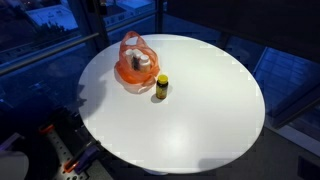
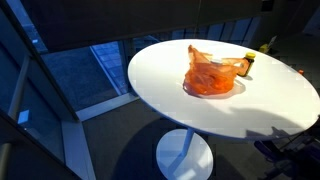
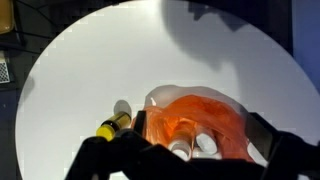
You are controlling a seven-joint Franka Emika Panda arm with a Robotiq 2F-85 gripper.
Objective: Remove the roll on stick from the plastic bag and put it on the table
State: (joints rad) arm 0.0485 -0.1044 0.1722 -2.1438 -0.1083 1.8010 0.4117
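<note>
An orange plastic bag (image 1: pixel 135 64) lies on the round white table (image 1: pixel 200 110), and it shows in both exterior views (image 2: pixel 211 74). In the wrist view the bag (image 3: pixel 195 115) is open towards the camera, with three white cylindrical items (image 3: pixel 192 146) inside it. I cannot tell which of them is the roll on stick. A small dark bottle with a yellow cap (image 1: pixel 161 87) stands on the table just beside the bag (image 3: pixel 113 125). My gripper (image 3: pixel 200 140) shows in the wrist view and at the top edge of one exterior view. It is open, with its dark fingers spread to either side of the bag's near end.
The table edge curves round on all sides, with a dark floor and glass panels beyond it. Some equipment with orange parts (image 1: pixel 70 160) sits below the table's edge.
</note>
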